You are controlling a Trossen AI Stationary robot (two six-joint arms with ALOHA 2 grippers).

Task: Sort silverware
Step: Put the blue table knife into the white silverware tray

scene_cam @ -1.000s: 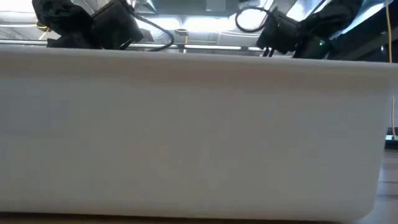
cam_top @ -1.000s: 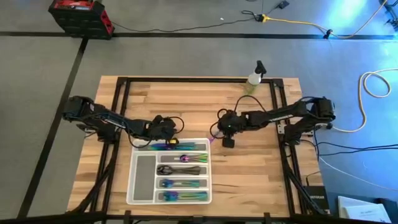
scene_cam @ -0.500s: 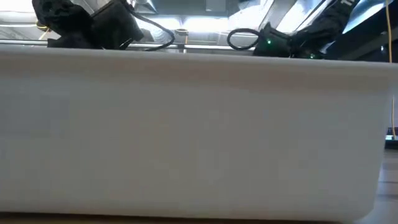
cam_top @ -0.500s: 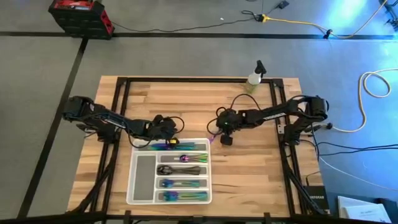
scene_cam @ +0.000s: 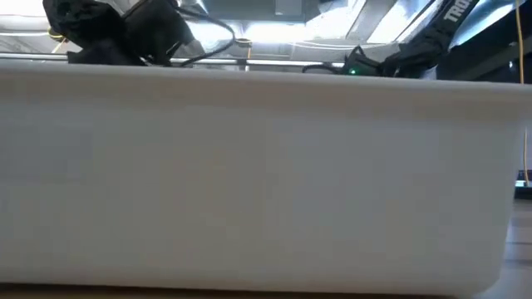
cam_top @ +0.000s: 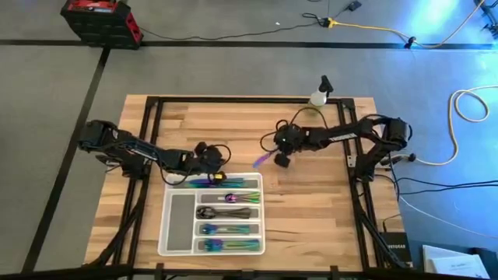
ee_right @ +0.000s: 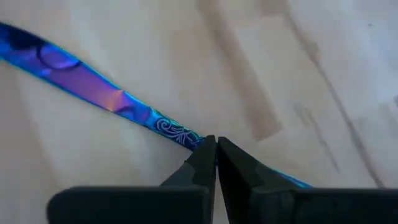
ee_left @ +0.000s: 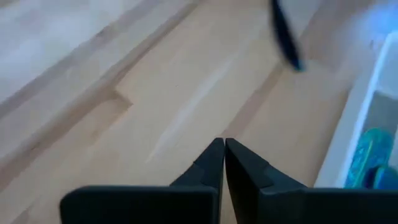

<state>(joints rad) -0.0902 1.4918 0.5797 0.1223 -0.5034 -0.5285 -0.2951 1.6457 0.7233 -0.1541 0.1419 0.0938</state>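
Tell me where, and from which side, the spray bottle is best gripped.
Take the spray bottle by its round body, below the narrow head, probably with fingers level from the middle of the table: it stands upright at the far edge. The right gripper is shut on an iridescent piece.

Bright, even light — wrist views blurred.

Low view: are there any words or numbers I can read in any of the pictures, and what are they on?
"TR": white letters on the right arm in the low view; the rest is cut off at the picture's edge.
Label on the dark box beside the table in the high view: "NETGEAR".
No other text can be read.
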